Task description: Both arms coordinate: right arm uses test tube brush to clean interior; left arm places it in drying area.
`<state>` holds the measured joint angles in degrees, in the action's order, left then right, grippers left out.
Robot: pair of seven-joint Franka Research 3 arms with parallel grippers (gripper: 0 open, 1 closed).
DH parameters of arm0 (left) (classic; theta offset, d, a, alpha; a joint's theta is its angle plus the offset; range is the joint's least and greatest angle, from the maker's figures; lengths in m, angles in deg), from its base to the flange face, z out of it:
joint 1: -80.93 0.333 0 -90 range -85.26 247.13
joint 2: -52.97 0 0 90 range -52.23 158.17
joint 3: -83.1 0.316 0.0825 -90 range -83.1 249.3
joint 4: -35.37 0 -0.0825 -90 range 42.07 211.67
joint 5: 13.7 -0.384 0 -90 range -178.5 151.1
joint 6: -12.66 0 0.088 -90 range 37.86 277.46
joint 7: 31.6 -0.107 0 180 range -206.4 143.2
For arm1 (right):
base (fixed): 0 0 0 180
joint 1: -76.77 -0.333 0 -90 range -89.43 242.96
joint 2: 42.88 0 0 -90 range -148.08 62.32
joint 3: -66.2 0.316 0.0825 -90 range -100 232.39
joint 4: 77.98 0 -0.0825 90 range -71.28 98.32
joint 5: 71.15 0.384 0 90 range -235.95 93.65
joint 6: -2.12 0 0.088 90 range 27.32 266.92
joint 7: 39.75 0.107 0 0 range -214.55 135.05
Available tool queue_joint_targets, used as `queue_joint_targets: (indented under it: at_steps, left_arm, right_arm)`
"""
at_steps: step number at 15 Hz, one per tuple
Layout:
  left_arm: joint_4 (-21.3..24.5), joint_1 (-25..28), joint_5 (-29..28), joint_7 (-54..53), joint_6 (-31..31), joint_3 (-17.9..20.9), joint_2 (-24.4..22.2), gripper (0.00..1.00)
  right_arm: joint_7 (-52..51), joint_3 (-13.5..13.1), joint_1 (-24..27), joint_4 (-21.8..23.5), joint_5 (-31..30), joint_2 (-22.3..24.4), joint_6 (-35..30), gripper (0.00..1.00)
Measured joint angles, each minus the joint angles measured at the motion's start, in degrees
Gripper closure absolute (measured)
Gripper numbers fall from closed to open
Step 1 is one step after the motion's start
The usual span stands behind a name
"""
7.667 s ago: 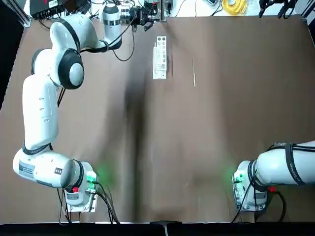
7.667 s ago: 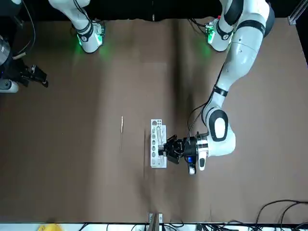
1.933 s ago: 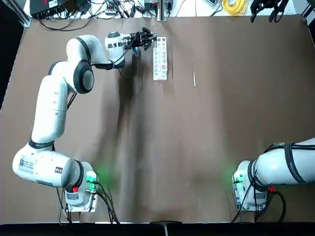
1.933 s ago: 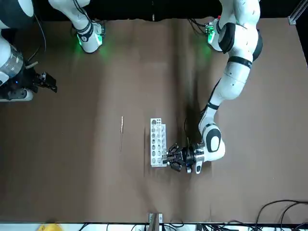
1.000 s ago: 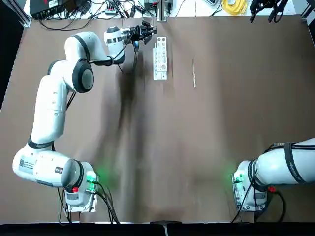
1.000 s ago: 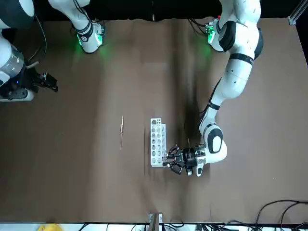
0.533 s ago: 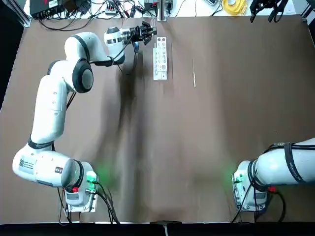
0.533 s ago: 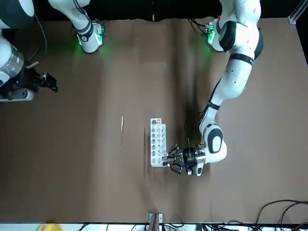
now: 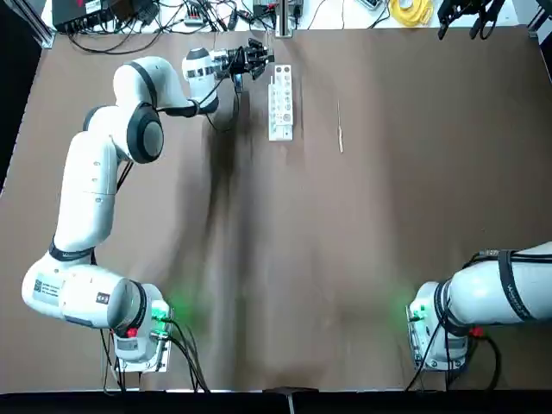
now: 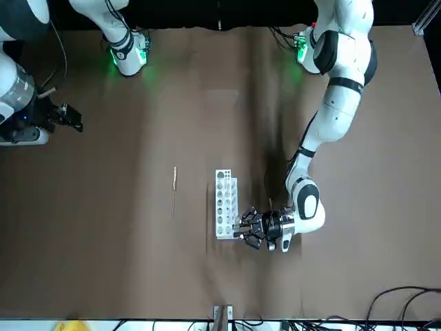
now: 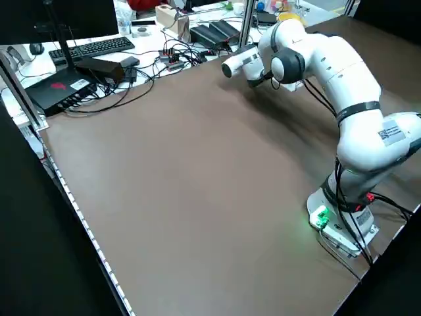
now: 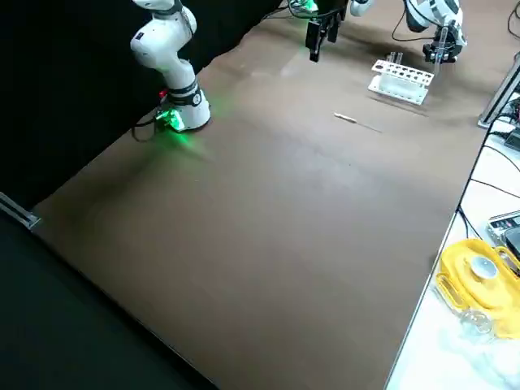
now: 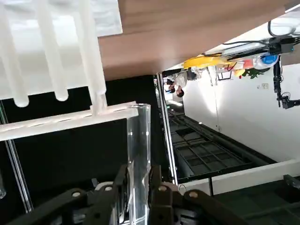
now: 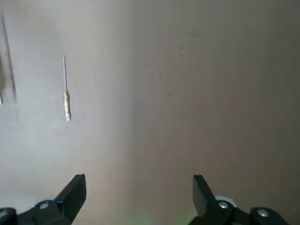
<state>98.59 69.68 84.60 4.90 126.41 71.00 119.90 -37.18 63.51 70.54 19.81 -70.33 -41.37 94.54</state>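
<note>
Partly cut off, the right arm [image 9: 509,289] leaves the top view at its right edge; its gripper [image 9: 470,15] reappears at the far edge, beyond the bench [image 9: 388,207]. In the left side view, the left arm [image 11: 348,85] covers its own gripper; the rack and brush cannot be made out there. The left gripper [image 10: 241,227] is beside the white holed rack [image 10: 224,205], its jaws closed on a clear tube [image 13: 139,164], hard to discern from overhead but distinct in the left wrist view. That view shows the tube's end at the rack's edge; whether they touch cannot be told. The right gripper's jaws stand open, with bare bench between them in the right wrist view. The test tube brush [image 9: 340,129] lies on the bench, apart from the rack; its thin end is faint from overhead, whereas the right wrist view distinguishes a slim shaft and a thicker part. Yellow items [image 12: 483,284] lie on a white surface [image 12: 439,349] beyond the bench, most fully seen in the right side view
</note>
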Motion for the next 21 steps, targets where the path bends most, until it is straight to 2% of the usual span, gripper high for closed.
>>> queue_joint_targets:
  at_steps: [21]
  left_arm:
    - [0.45,-0.35,0.0,0.07,-1.14,0.16,0.68,0.77]
  right_arm:
    - [0.0,0.01,-0.13,0.0,0.0,-0.04,0.0,0.0]
